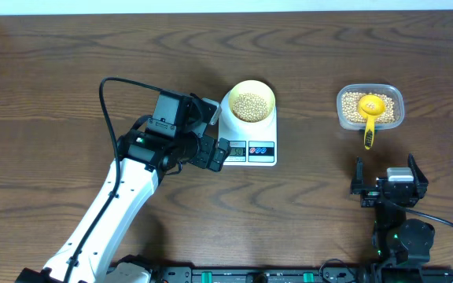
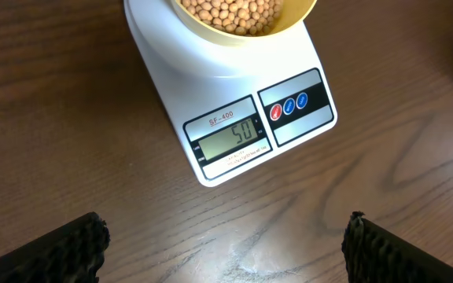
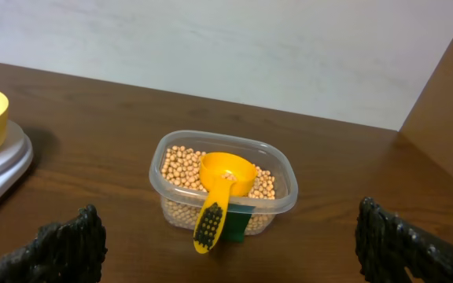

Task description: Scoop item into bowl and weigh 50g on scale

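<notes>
Bowl [image 1: 250, 83] one, scale [image 1: 242, 132] one, tub [image 1: 341, 110] one.

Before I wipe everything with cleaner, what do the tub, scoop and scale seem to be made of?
Tub: probably clear plastic, glossy; the beans show through its walls. Scoop: seemingly moulded plastic, bright yellow, smooth, with a dark textured patch on the handle. Scale: likely a white plastic shell, slightly glossy, with rounded edges.

Bowl [image 2: 292, 25] of beans [image 2: 230, 12] atop scale [image 2: 203, 98]
</notes>
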